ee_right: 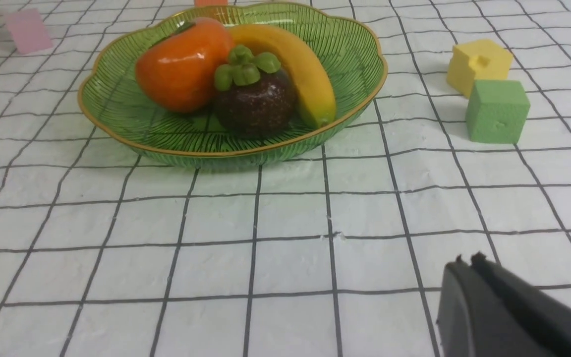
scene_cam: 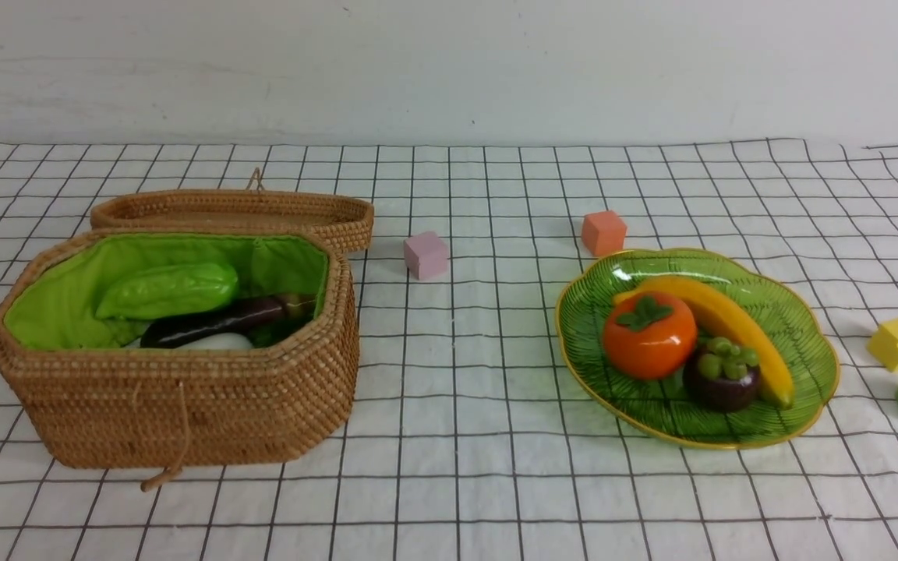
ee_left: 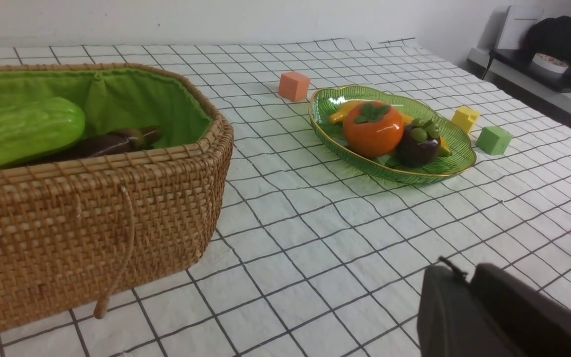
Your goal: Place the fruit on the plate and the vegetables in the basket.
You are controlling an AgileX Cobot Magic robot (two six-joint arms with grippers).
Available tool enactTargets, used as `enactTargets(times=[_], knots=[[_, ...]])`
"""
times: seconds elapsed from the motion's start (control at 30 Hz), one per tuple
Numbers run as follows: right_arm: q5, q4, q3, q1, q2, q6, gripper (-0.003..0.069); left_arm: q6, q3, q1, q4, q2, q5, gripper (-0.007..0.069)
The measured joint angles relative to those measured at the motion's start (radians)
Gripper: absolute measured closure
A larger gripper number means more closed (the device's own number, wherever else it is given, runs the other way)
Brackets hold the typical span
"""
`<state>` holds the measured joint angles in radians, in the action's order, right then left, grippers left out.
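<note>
three fruits (ee_right: 246, 79) on plate (ee_right: 117, 114), well apart from right claw (ee_right: 469, 263).

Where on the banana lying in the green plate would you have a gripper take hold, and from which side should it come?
Grip the banana across its thick middle, coming down from above. It lies flat and curved along the far side of the plate, with the persimmon and mangosteen crowding its inner side, so a sideways approach looks blocked. Its tapered ends would probably slip.
</note>
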<state>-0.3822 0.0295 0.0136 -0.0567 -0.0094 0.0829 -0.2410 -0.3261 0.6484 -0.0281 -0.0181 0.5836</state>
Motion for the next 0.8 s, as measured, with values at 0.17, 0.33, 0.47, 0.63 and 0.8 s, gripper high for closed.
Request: enactTargets(times=[0.17, 0.33, 0.47, 0.63, 0.8], knots=[[0.0, 0.0, 0.0, 0.0, 0.0, 0.0, 0.0666, 0.0, 0.0, 0.0, 0.0, 0.0, 0.0, 0.0559], [0.0, 0.0, 0.0, 0.0, 0.0, 0.0, 0.0664, 0.0, 0.0, 0.0, 0.0, 0.0, 0.0, 0.0557], [0.0, -0.001, 0.0, 0.0, 0.0, 0.0, 0.0661, 0.0, 0.0, 0.0, 0.0, 0.0, 0.0, 0.0553], [0.0, -0.001, 0.0, 0.0, 0.0, 0.0, 0.0657, 0.0, 0.018, -0.014, 0.0, 0.0, -0.011, 0.0553], [0.0, -0.001, 0.0, 0.0, 0.0, 0.0, 0.0655, 0.003, 0.081, -0.192, 0.001, 0.0, -0.126, 0.0554]])
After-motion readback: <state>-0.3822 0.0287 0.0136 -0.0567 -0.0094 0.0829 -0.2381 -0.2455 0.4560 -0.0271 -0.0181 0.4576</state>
